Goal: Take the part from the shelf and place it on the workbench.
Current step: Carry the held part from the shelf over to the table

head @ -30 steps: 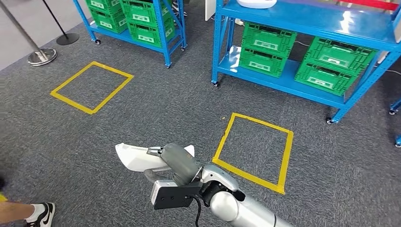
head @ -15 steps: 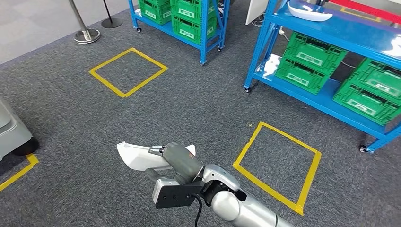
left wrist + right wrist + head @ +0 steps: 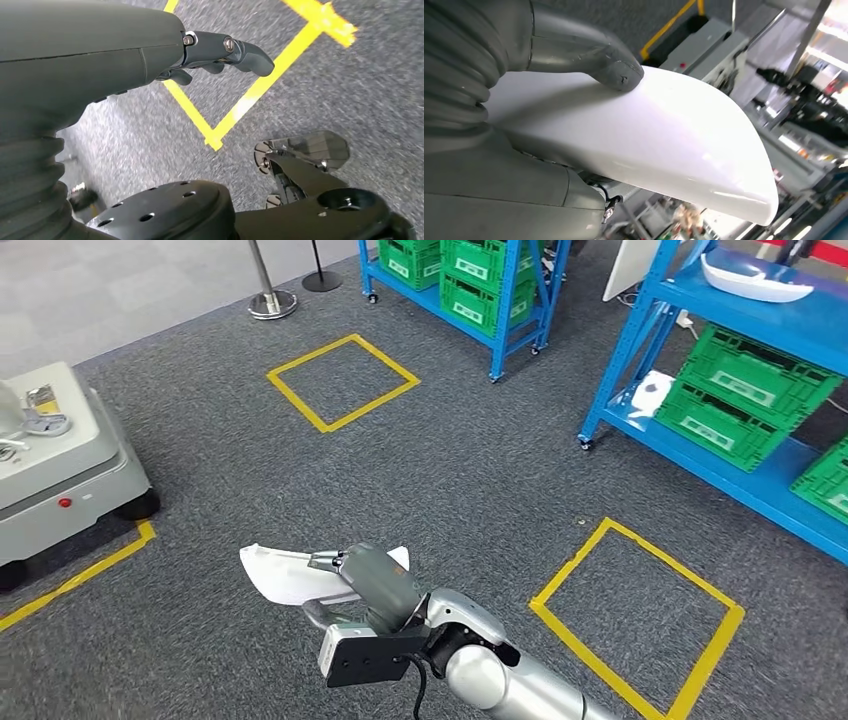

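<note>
My right hand [image 3: 375, 585] holds a white, smooth, curved part [image 3: 280, 575] low in the head view, above the grey carpet. In the right wrist view the thumb [image 3: 589, 55] presses on top of the white part [image 3: 649, 135] and the other fingers lie hidden beneath it. At the far left stands a grey-white wheeled unit [image 3: 60, 460] with metal items on its top. My left hand [image 3: 100, 60] hangs over the carpet with nothing in it, its dark fingers [image 3: 235, 50] loosely bent.
A blue shelf [image 3: 650, 330] at the right carries green crates [image 3: 745, 390] and another white part [image 3: 755, 278]. A second blue shelf [image 3: 500, 330] stands at the back. Yellow tape squares [image 3: 343, 380] [image 3: 640, 615] mark the carpet. A stanchion base [image 3: 270, 302] stands at the back left.
The camera has turned: the shelves and tape squares have slid to the right and the grey-white unit has come into view at the left. My right hand still holds the part the same way.
</note>
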Robot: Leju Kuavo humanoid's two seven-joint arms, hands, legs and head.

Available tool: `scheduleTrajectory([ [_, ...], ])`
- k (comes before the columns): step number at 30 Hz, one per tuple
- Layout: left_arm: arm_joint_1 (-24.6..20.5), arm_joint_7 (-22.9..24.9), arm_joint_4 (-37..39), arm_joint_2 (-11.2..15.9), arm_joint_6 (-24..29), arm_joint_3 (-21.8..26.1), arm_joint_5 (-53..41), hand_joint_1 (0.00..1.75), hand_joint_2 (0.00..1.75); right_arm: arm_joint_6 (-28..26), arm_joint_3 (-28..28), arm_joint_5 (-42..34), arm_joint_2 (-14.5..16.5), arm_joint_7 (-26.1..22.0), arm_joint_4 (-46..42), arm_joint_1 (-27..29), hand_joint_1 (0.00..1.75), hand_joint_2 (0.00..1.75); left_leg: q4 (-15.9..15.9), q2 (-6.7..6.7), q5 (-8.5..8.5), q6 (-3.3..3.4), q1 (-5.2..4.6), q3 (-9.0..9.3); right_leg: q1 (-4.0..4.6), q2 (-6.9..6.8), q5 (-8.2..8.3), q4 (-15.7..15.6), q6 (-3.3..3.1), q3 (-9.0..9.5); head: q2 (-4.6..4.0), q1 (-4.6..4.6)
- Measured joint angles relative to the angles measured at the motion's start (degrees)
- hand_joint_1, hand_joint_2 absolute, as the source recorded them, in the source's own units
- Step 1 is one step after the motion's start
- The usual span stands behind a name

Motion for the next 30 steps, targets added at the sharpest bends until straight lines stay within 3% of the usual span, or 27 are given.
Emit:
scheduleTrajectory([
  [2, -0.04, 0.01, -0.01, 0.11, 0.00, 0.00, -0.07, 0.00, 1.75, -0.24, -0.05, -0.13, 0.00, 0.04, 0.03, -0.03, 1.57, 1.75, -5.35, 1.14, 2.84, -0.19, 0.18, 3.37, -0.04, -1.55, -0.25, 0.23, 0.30, 0.04, 0.00, -0.01],
  [4, -0.37, 0.03, -0.03, 0.17, 0.00, 0.00, -0.15, 0.00, 1.75, -0.85, -0.20, -0.12, -0.01, -0.03, 0.04, 0.00, 1.57, 1.75, -12.07, 3.33, 4.80, 0.24, -0.09, 7.25, 0.18, -2.87, -0.72, 0.70, 0.91, 0.00, 0.00, 0.03],
  [6, -0.69, 0.02, -0.04, 0.21, 0.00, 0.00, -0.11, 0.00, 1.75, -1.51, -0.33, -0.03, -0.01, -0.34, 0.09, 0.08, 1.57, 1.75, -14.26, 3.87, 4.92, 1.09, -0.47, 8.24, 0.46, -3.88, -0.95, 0.94, 1.55, -0.03, 0.00, 0.21],
  [8, -0.71, -0.04, -0.05, 0.36, 0.00, 0.00, 0.07, 0.00, 1.75, -2.02, -0.37, -0.02, 0.01, -0.82, 0.27, 0.11, 1.57, 1.75, -14.43, 2.54, 5.22, 1.90, -0.45, 8.01, 0.39, -4.60, -1.08, 0.91, 2.15, 0.08, 0.00, 0.33],
  [10, -0.69, -0.14, -0.06, 0.49, 0.00, 0.00, 0.18, 0.00, 1.75, -2.41, -0.34, -0.20, 0.06, -1.25, 0.48, 0.07, 1.57, 1.75, -14.76, 1.32, 5.54, 2.62, -0.26, 8.07, 0.04, -2.55, -2.56, 2.75, 2.75, -0.53, 0.00, 0.39],
  [12, -0.81, -0.12, -0.06, 0.53, 0.00, 0.00, 0.10, 0.00, 1.75, -2.81, -0.32, -0.46, 0.08, -1.23, 0.73, 0.10, 1.57, 1.75, -14.87, -0.01, 5.73, 3.11, -0.17, 8.00, -0.21, 1.11, -6.00, 9.31, 3.08, -3.49, 0.00, 0.51],
  [13, -0.88, -0.05, -0.05, 0.54, 0.00, 0.00, 0.04, 0.00, 1.75, -2.98, -0.32, -0.57, 0.07, -1.08, 0.85, 0.15, 1.57, 1.75, -14.85, -0.61, 5.77, 3.24, -0.19, 7.91, -0.22, 2.10, -7.57, 12.87, 3.12, -5.22, 0.00, 0.55],
  [15, -0.91, 0.05, -0.05, 0.54, 0.00, 0.00, -0.04, 0.00, 1.75, -3.10, -0.32, -0.69, 0.04, -0.80, 0.99, 0.23, 1.57, 1.75, -14.82, -1.30, 5.80, 3.31, -0.23, 7.80, -0.20, 2.72, -9.06, 16.77, 3.15, -7.20, 0.00, 0.57],
  [17, -0.90, 0.09, -0.05, 0.55, 0.00, 0.00, -0.05, 0.00, 1.75, -3.12, -0.31, -0.71, 0.04, -0.73, 1.01, 0.25, 1.57, 1.75, -14.80, -1.48, 5.81, 3.32, -0.25, 7.78, -0.18, 2.76, -9.22, 17.46, 3.14, -7.59, 0.00, 0.57],
  [18, -0.86, 0.14, -0.05, 0.59, 0.00, 0.00, -0.08, 0.00, 1.75, -3.13, -0.28, -0.75, 0.05, -0.57, 1.03, 0.25, 1.57, 1.75, -14.77, -1.84, 5.82, 3.32, -0.26, 7.76, -0.18, 2.80, -9.01, 17.88, 3.10, -7.90, 0.00, 0.56],
  [19, -0.76, 0.23, -0.05, 0.67, 0.00, 0.00, -0.10, 0.00, 1.75, -3.13, -0.25, -0.90, 0.07, -0.24, 1.06, 0.23, 1.57, 1.75, -14.67, -2.63, 5.84, 3.30, -0.27, 7.74, -0.19, 2.97, -7.57, 16.40, 2.96, -7.37, 0.00, 0.56],
  [22, -0.49, 0.28, -0.07, 1.00, 0.00, 0.01, -0.13, 0.00, 1.75, -3.13, -0.11, -1.68, 0.33, 0.86, 1.13, 0.14, 1.57, 1.75, -14.38, -6.14, 6.17, 2.52, -0.18, 7.41, -0.30, 6.62, -1.43, 4.00, 2.25, -2.05, 0.00, 0.53],
  [23, -0.46, 0.15, -0.08, 1.08, 0.00, 0.01, -0.10, 0.00, 1.75, -3.15, -0.08, -1.80, 0.40, 0.96, 1.14, 0.17, 1.57, 1.75, -14.47, -6.93, 6.36, 2.04, -0.08, 7.23, -0.22, 7.47, -0.72, 1.59, 2.05, -1.02, 0.00, 0.52],
  [25, -0.41, -0.27, -0.10, 1.20, 0.00, 0.01, 0.01, 0.00, 1.75, -3.28, -0.04, -1.57, 0.49, 0.83, 1.16, 0.31, 1.57, 1.75, -14.86, -7.82, 6.77, 1.13, 0.13, 6.90, -0.07, 6.35, -0.32, 1.23, 1.50, -0.95, 0.00, 0.50],
  [27, -0.56, -0.80, -0.12, 1.31, 0.00, 0.00, 0.25, 0.00, 1.75, -3.45, -0.02, -1.14, 0.60, 0.40, 1.21, 0.43, 1.57, 1.75, -13.68, -5.54, 5.94, 0.66, 0.03, 6.09, -0.15, 4.94, 0.22, 0.50, 0.62, -0.54, 0.00, 0.38],
  [29, -1.19, -1.36, -0.15, 1.38, 0.00, 0.00, 0.56, 0.00, 1.75, -3.52, -0.01, -0.91, 0.66, -0.16, 1.42, 0.54, 1.57, 1.75, -8.14, -1.64, 2.61, 0.35, -0.12, 3.55, -0.08, 3.27, 0.48, 0.07, 0.04, -0.34, 0.00, 0.19],
  [30, -1.58, -1.71, -0.15, 1.38, 0.00, 0.00, 0.70, 0.00, 1.75, -3.51, -0.01, -0.88, 0.66, -0.44, 1.60, 0.57, 1.57, 1.75, -4.27, -0.63, 0.65, 0.12, -0.11, 1.86, 0.01, 2.39, 0.47, 0.07, -0.10, -0.39, 0.00, 0.11],
])
